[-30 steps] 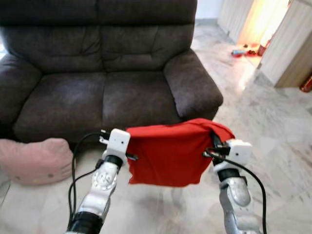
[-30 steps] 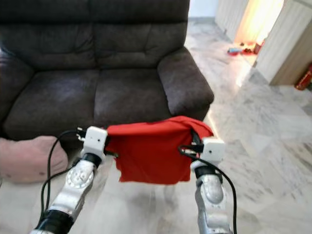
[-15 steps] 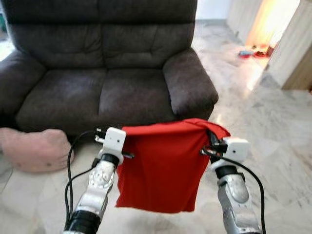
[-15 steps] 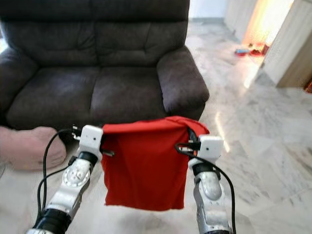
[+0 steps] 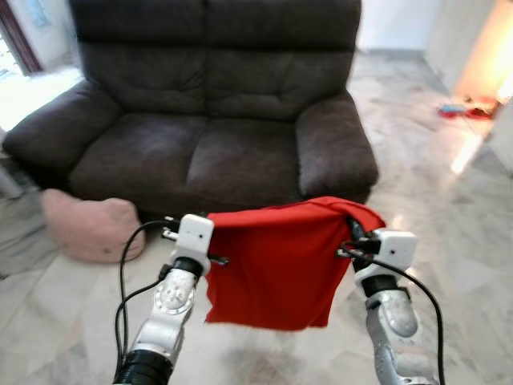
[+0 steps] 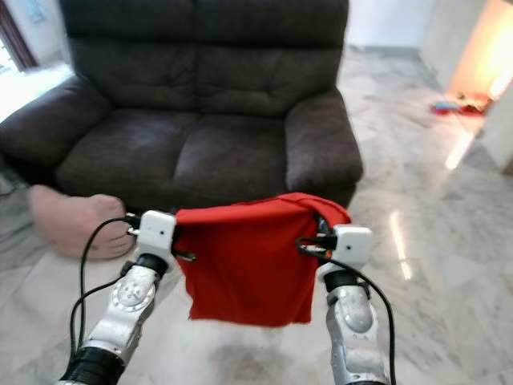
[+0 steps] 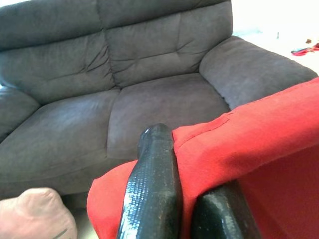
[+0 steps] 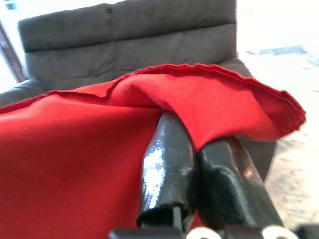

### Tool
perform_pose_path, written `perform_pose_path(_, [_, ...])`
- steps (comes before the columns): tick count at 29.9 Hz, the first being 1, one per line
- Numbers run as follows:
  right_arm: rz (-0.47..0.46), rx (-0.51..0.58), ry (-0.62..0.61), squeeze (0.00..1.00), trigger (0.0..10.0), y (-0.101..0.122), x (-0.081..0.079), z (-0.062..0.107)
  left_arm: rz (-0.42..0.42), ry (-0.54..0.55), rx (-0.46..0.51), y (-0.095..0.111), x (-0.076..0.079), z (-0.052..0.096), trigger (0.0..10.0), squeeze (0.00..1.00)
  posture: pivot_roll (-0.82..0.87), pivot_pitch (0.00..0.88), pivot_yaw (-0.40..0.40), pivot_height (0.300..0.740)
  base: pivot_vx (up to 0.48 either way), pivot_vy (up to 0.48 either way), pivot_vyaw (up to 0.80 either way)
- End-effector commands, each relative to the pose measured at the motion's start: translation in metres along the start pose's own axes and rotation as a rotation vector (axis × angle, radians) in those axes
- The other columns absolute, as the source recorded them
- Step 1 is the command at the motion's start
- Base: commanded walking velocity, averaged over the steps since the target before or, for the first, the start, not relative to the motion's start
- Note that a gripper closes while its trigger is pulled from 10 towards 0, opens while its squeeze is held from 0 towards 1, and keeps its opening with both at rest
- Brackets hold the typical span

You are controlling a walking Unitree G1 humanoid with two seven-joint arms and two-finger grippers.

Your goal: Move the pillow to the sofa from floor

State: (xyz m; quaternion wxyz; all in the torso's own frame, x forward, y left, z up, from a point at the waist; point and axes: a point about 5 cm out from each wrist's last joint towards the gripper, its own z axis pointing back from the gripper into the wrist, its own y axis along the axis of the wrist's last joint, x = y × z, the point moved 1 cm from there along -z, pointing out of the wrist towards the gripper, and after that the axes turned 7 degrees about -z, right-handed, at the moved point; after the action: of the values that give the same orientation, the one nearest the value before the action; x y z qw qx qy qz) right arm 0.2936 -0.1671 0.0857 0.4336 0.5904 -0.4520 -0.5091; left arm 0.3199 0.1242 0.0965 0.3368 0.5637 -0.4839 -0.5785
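Red cloth (image 5: 272, 265) hangs stretched between both grippers, left gripper (image 5: 210, 258) and right gripper (image 5: 346, 250) each pinching a top corner, directly before the sofa (image 5: 216, 152) seat's front edge.

A matt red cloth pillow cover (image 5: 272, 269) hangs smooth from glossy, finely textured black fingers (image 7: 149, 194). Behind, at twelve o'clock, the dark brown sofa (image 5: 208, 120) looks soft, napped fabric. The polished marble floor (image 5: 449, 208) shines with glare.
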Motion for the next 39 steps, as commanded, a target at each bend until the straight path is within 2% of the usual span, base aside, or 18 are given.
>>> perform_pose_path(1, [-0.007, 0.072, 0.028, 0.0, 10.0, 0.016, -0.006, -0.006, 0.002, 0.057, 0.114, 0.023, -0.013, -0.007, 10.0, 0.0, -0.04, 0.05, -0.036, 0.74, 0.0, 0.0, 0.0])
perform_pose_path(15, [-0.004, 0.114, 0.033, 0.0, 10.0, 0.026, -0.005, -0.008, -0.006, 0.079, 0.124, 0.025, -0.019, -0.007, 10.0, 0.0, -0.05, 0.06, -0.034, 0.74, 0.242, 0.0, 0.0])
perform_pose_path(26, [-0.009, 0.159, 0.067, 0.0, 10.0, 0.04, -0.013, -0.011, -0.062, 0.131, 0.171, 0.037, -0.039, 0.001, 10.0, 0.0, -0.04, 0.059, -0.034, 0.74, 0.288, 0.0, 0.0])
perform_pose_path(39, [-0.012, 0.157, 0.074, 0.0, 10.0, 0.043, -0.014, -0.011, -0.05, 0.124, 0.185, 0.044, -0.034, -0.001, 10.0, 0.0, -0.05, 0.036, -0.033, 0.74, 0.3, 0.0, 0.0])
